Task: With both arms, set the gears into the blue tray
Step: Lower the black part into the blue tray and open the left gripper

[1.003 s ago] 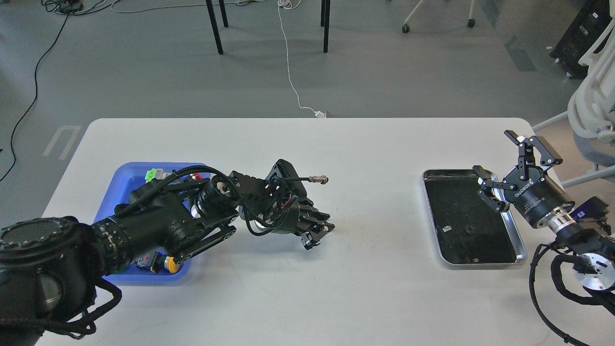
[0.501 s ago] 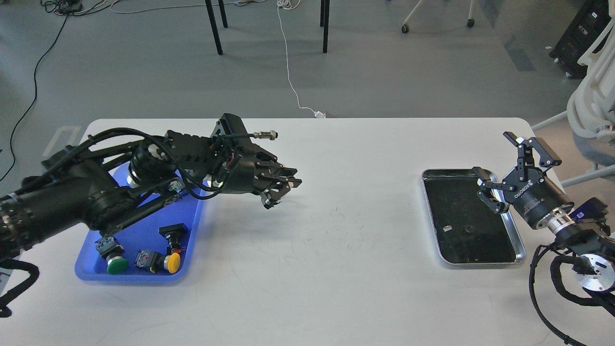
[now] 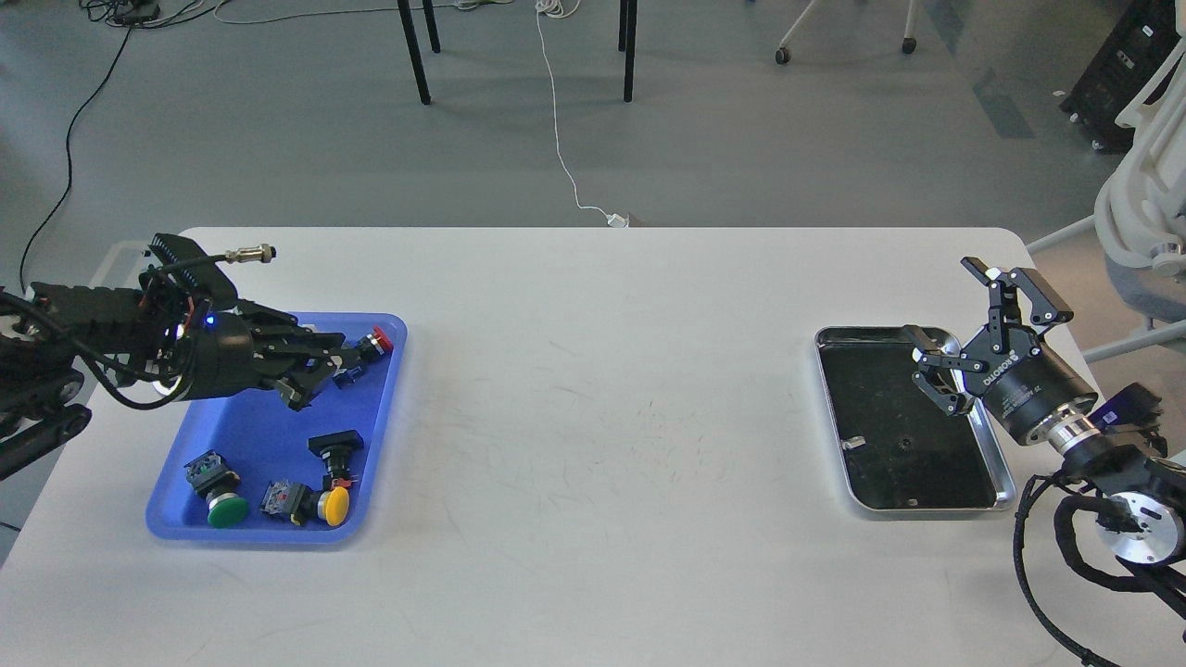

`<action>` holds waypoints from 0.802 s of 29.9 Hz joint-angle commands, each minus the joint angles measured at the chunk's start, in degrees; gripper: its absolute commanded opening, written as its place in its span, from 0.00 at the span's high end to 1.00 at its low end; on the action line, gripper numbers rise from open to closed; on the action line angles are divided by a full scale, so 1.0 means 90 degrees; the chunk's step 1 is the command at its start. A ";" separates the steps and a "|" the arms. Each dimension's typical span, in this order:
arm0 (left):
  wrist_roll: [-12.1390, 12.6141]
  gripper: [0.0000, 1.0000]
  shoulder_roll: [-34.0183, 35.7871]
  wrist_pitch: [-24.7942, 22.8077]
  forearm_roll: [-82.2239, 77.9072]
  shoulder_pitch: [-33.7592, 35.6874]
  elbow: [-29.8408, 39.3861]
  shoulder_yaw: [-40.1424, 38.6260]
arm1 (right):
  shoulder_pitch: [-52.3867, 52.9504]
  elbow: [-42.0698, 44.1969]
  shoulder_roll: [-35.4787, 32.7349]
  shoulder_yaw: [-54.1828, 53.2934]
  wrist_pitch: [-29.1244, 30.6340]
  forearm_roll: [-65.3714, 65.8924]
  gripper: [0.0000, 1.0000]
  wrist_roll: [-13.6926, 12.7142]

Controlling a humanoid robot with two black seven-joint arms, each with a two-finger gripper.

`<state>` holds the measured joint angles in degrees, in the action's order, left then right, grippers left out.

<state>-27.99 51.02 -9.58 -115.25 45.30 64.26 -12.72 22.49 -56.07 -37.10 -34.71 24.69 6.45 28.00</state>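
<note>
The blue tray [image 3: 250,435] lies at the table's left and holds several colour-capped push-button switches. My left gripper [image 3: 310,371] hovers over the tray's far half, pointing right. Its dark fingers lie close together and I cannot make out anything between them. One small silver piece [image 3: 899,444] lies on the black lining of the silver tray [image 3: 999,463] at the right. My right gripper [image 3: 945,304] is open above that tray's far right corner, empty, some way from the piece.
Switches with green [image 3: 225,509], yellow [image 3: 334,505] and red [image 3: 377,342] caps sit in the blue tray. A small silver piece [image 3: 857,443] lies in the silver tray. The white table [image 3: 602,417] spans the space between the trays. A white chair [image 3: 1144,213] stands at the right edge.
My left arm has swung left from the table's middle to above the blue tray, uncovering the switches. The right gripper has shifted only slightly.
</note>
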 commanded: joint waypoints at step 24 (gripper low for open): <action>-0.0001 0.59 -0.0083 0.0781 0.0042 -0.0912 -0.1496 0.0055 | 0.0001 0.0009 0.0011 0.0000 0.0000 0.0015 0.01 0.0000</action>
<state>-28.00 50.28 -2.97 -114.87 37.05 50.80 -12.19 22.50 -56.00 -37.00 -34.71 24.69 6.59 28.00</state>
